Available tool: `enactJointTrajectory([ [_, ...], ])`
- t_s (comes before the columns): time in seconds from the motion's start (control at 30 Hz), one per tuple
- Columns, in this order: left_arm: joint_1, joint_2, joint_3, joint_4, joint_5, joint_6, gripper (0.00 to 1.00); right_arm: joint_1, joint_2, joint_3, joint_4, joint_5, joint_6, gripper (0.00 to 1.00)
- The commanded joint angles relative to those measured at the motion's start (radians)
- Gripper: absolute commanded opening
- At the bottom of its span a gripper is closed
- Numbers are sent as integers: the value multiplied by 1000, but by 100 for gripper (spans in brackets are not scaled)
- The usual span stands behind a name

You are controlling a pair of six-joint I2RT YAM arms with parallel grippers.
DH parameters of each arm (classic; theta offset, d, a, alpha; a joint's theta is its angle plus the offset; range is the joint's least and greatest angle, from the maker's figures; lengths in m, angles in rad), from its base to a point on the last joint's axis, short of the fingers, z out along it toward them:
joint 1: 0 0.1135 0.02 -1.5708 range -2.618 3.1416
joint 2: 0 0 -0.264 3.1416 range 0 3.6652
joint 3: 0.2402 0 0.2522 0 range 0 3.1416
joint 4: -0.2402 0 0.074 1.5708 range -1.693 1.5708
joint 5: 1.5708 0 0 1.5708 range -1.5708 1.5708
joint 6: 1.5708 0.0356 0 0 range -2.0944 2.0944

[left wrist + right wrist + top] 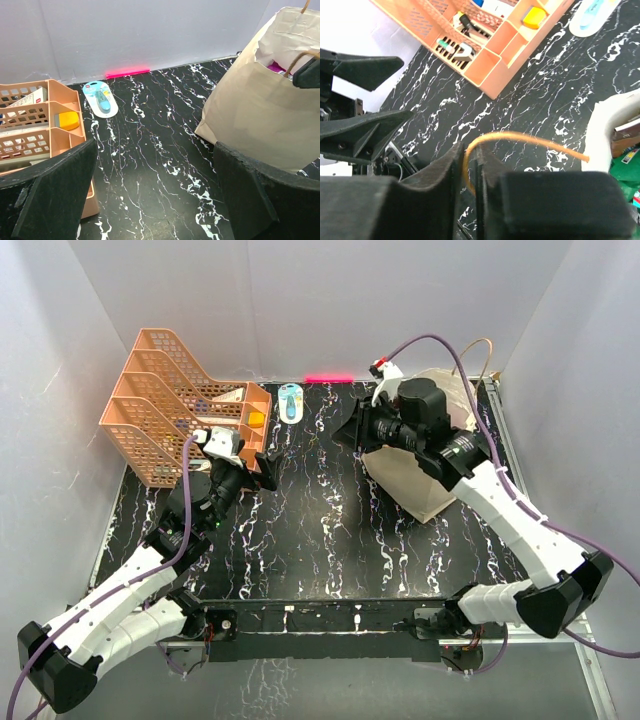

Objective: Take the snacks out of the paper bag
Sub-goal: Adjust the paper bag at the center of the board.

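Status: the paper bag (415, 485) stands at the far right of the marble table (320, 550), mouth up and leaning a bit. The snacks are all inside, none out yet. We see a magenta pouch (275, 67) and a green packet (625, 170) just below the rim.

The right gripper (469, 155) is at the bag's mouth with the cord handle (520, 137) threaded through a narrow slot between its jaws. The slot looks wider than the cord, so we can't tell if it's actually clamped.

The left gripper (155, 150) is spread wide and holds nothing. It sits beside the peach tray rack (160, 430), well apart from the bag.

Risks as we judge them:
- The cord slips out of the loose slot, and the mouth sags shut over the packets.
- Pulling on one handle tips or drags the light bag, since nothing braces it.
- Thin cord on kraft paper means a hard tug could tear the anchor.
- Foil is slick, so a pinch on a packet may pop off.
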Motion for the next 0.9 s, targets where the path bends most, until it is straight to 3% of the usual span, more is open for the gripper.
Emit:
enactJointTrajectory([
  [0.0, -6, -9, 29, 6, 16, -14, 98, 1, -85, 51, 18, 94, -5, 26],
  [0.1, -9, -5, 34, 0, 36, -29, 98, 0, -122, 60, -18, 140, -22, 35],
  [0.33, -12, 25, 48, -18, 56, -40, 99, -1, -262, 64, -110, 334, -77, 74],
  [0.53, -17, 37, 75, -55, 94, -116, 98, -1, -387, 50, -124, 491, -81, 76],
  [0.6, -17, 48, 123, -116, 178, -247, 98, 0, -413, 54, -139, 525, -69, 76],
  [0.7, -17, 81, 174, -78, 444, -478, 98, -1, -445, 62, -174, 520, -56, 79],
  [0.77, -17, 122, 148, 100, 627, -675, 98, 0, -471, 53, -187, 515, -39, 80],
  [0.87, -19, 205, 83, 431, 708, -968, 98, 0, -509, 29, -182, 490, -13, 82],
])
